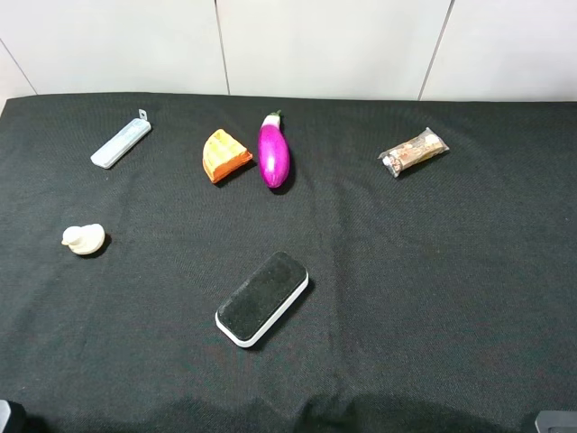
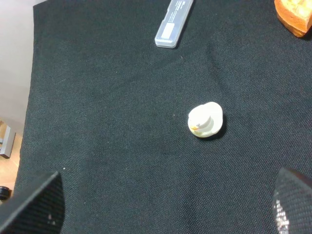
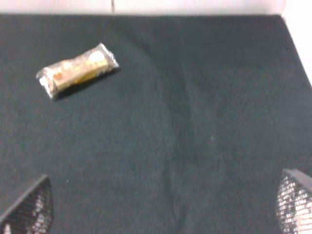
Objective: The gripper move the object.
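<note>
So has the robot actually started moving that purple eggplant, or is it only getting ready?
Nothing looks done yet. The eggplant lies untouched beside the orange wedge at the far side of the black cloth. Both grippers, left and right, are open, hold nothing and sit at the near edge. Reaching, grasping and moving all remain.

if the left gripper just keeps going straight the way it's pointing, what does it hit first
Probably the small cream-white toy duck, roughly centred ahead of the open left gripper. Beyond it lies the pale blue-grey flat case. Depth is unclear, so it could meet the black cloth first.
</note>
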`<state>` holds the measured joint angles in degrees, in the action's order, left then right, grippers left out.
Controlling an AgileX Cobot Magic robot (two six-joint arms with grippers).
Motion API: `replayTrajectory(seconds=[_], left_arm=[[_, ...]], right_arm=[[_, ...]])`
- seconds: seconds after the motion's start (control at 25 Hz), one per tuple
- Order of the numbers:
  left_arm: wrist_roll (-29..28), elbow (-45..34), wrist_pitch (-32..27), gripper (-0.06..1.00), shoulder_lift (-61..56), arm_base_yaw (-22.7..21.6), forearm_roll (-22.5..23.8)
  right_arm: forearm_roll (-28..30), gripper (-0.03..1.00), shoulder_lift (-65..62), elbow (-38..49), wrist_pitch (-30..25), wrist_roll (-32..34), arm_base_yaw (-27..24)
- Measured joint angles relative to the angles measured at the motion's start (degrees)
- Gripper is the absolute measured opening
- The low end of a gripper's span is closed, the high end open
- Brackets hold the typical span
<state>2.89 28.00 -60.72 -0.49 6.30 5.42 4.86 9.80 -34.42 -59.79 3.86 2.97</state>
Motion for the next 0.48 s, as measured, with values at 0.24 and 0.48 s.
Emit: replayTrajectory(seconds=[0.24,0.48], left_arm=[[0.0,0.0,0.0,0.91,0.0,0.0,0.0],[0.0,0.0,0.0,0.91,0.0,0.0,0.0]], right_arm=[[-0.5,0.69,-5.02,5.21,0.64,-0.08,0.0],[-1.01,0.69,-10.05,5.79,1.12,-0.46,0.0]])
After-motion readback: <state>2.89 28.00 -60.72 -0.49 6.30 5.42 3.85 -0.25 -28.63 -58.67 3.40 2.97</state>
